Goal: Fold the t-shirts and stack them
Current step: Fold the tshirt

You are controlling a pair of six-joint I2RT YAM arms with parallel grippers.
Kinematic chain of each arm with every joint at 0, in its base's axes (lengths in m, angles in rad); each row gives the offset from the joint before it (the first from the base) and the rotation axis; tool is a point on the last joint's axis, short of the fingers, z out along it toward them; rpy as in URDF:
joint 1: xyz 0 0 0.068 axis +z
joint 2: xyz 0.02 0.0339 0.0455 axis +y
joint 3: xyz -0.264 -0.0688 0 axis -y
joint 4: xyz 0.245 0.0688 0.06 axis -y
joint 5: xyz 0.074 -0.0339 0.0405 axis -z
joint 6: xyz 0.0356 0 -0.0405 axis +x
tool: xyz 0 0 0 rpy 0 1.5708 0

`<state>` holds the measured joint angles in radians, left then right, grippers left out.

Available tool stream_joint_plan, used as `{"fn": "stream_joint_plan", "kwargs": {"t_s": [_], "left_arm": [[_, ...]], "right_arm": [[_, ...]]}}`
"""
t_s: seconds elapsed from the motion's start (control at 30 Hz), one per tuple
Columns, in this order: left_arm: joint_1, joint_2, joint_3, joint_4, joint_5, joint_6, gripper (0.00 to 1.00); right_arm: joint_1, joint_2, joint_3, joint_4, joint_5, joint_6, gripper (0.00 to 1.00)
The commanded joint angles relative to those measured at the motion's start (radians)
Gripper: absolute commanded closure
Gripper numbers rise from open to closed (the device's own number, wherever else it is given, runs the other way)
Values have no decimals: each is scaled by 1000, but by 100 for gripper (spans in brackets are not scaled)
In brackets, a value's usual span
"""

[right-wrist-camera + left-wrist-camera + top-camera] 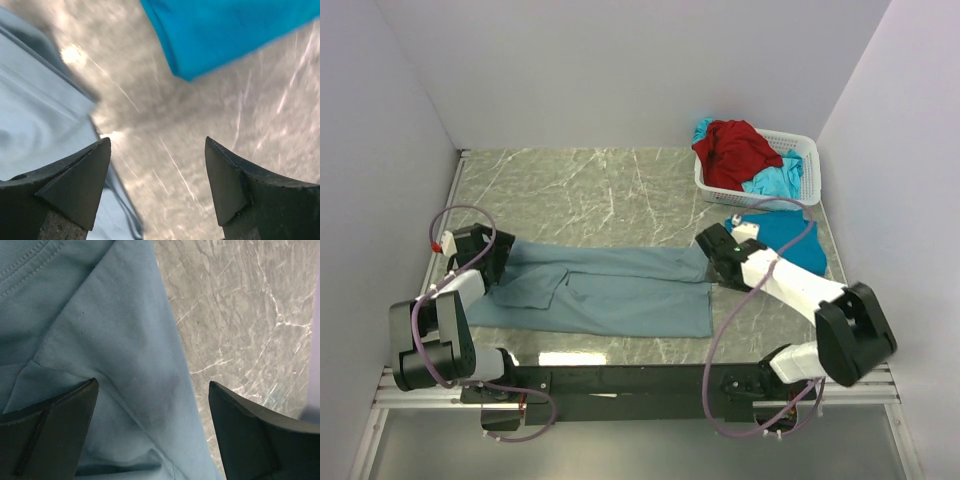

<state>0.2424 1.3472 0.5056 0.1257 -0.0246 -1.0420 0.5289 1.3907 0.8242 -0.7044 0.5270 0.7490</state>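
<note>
Grey-blue shirt [610,290]: it lies flat across the middle of the worktop [590,190], long side going left to right, and looks partly folded.
Left hand [152,405]: released, jaws wide apart, low over the left end of this shirt. One finger is above cloth, the other above bare marble.
Right hand [157,165]: also released and grasping nothing. It is above bare worktop, between the shirt's right edge and the turquoise shirt [790,240].
Other shirts: the red shirt [735,150] and more turquoise cloth are in the basket [808,160], far right.
Risk, left: a pinch here may take one layer only — then the fold opens.
Risk, right: closing here may catch the turquoise cloth instead, or nothing — the view is blurred.
</note>
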Motion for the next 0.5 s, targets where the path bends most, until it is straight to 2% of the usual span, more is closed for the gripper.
{"fn": "stream_joint_plan", "kwargs": {"t_s": [0.0, 0.1, 0.13, 0.17, 0.3, 0.47], "left_arm": [[15, 38, 17, -78, -60, 66, 1], [17, 50, 33, -58, -28, 77, 1], [17, 62, 45, -54, -5, 79, 1], [15, 69, 50, -44, 11, 80, 0], [17, 128, 102, -15, 71, 82, 1], [15, 233, 177, 57, 141, 65, 1]], "right_arm": [[-24, -125, -60, 5, -39, 52, 18], [-29, -202, -65, 89, -142, -31, 18], [-32, -208, -62, 168, -181, -65, 18], [-32, -211, -44, 209, -279, -98, 18], [-30, -110, 32, 373, -410, -238, 18], [-30, 66, 140, 462, -515, -293, 18]]}}
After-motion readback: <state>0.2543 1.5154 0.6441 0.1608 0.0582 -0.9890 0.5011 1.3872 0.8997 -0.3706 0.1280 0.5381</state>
